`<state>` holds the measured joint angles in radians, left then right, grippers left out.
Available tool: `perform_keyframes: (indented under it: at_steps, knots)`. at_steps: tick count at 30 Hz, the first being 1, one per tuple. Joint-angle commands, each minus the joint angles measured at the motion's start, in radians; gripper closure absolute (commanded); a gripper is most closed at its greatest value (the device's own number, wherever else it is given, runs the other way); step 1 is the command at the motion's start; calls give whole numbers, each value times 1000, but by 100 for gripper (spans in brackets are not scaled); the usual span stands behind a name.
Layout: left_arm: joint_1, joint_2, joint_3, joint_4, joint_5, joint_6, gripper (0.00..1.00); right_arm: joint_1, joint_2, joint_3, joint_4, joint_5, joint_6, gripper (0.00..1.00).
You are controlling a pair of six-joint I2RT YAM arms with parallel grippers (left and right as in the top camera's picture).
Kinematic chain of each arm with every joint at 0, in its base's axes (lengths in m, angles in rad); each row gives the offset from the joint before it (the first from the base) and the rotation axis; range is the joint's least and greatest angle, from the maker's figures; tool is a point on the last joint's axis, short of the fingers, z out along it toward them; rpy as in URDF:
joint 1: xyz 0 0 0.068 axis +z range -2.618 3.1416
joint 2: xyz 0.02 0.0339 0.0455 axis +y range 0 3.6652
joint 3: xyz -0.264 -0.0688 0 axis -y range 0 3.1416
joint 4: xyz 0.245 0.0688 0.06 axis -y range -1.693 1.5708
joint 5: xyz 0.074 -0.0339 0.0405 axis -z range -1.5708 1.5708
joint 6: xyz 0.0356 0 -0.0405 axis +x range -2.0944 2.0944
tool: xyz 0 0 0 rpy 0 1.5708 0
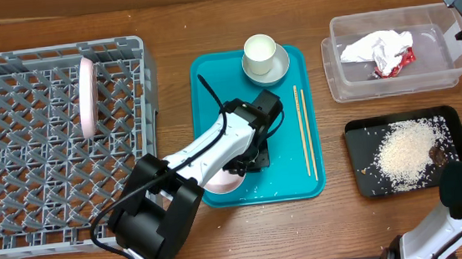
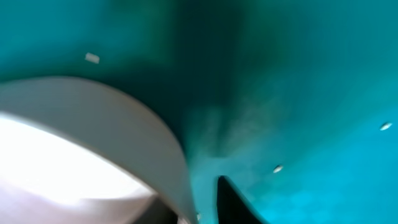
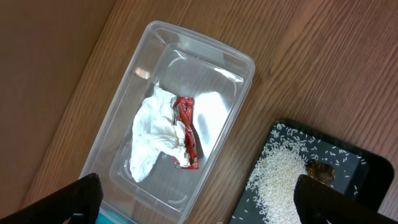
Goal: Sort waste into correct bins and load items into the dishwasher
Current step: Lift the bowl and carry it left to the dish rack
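Note:
My left gripper [image 1: 246, 163] is low over the near part of the teal tray [image 1: 209, 73], at a whitish bowl [image 1: 221, 181]. In the blurred left wrist view its jaws [image 2: 199, 210] straddle the bowl's wall [image 2: 93, 112], with a thin gap at the outer finger. A white cup [image 1: 259, 50] stands in a second bowl [image 1: 270, 74] at the tray's far end. Chopsticks [image 1: 304, 131] lie along its right side. A pink plate [image 1: 87, 96] stands in the grey rack [image 1: 16, 165]. My right gripper [image 1: 460, 10] [image 3: 196, 205] is open and empty above the clear tub [image 3: 118, 118].
The clear tub [image 1: 452, 72] holds crumpled white paper [image 3: 152, 140] and a red wrapper [image 3: 186, 134]. The black tray [image 1: 357, 135] [image 3: 367, 162] holds rice [image 1: 407, 152] [image 3: 277, 177] and a brown scrap [image 3: 320, 171]. A few grains lie on the teal tray [image 2: 311, 74].

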<state>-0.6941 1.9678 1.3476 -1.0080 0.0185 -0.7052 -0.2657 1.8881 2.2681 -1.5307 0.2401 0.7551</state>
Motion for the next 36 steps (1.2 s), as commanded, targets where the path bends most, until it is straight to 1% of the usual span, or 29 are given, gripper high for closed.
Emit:
perform_keyframes:
  at_steps: [1, 4, 8, 9, 13, 15, 17, 19, 22, 25, 27, 29, 31, 34, 35, 36]
  knots:
    - [11, 3, 71, -77, -9, -9, 96, 1, -15, 14, 4, 9, 3, 0]
    - [28, 3, 182, -201, -55, -9, 96, 1, -15, 14, 4, 9, 3, 0]
    - [51, 3, 383, -378, -116, -9, 96, 1, -15, 14, 4, 9, 3, 0]
    - [61, 1, 498, -466, -135, -5, 96, 1, -15, 14, 4, 9, 3, 0]
    - [95, -1, 721, -616, -180, 29, 96, 1, -15, 14, 4, 9, 3, 0]
    - [137, -1, 841, -682, -213, 44, 96, 1, -15, 14, 4, 9, 3, 0]
    - [187, -14, 921, -682, -169, 157, 96, 1, -15, 14, 4, 9, 3, 0]
    - [267, -40, 996, -682, -137, 193, 96, 1, -15, 14, 4, 9, 3, 0]
    - [409, -80, 1065, -681, -124, 200, 96, 1, -15, 14, 4, 9, 3, 0]
    - [618, -106, 1109, -680, -75, 207, 96, 1, -15, 14, 4, 9, 3, 0]
    - [748, -111, 1111, -668, -27, 235, 96, 1, -15, 14, 4, 9, 3, 0]
    - [898, -103, 1107, -644, 78, 295, 96, 1, -15, 14, 4, 9, 3, 0]
    - [1027, -84, 1096, -618, 249, 382, 96, 1, -15, 14, 4, 9, 3, 0]
    - [1205, -35, 1066, -578, 575, 517, 96, 1, -15, 14, 4, 9, 3, 0]
    - [1297, 10, 1057, -554, 788, 626, 96, 1, -15, 14, 4, 9, 3, 0]
    - [1341, 40, 1056, -552, 890, 676, 96, 1, -15, 14, 4, 9, 3, 0]
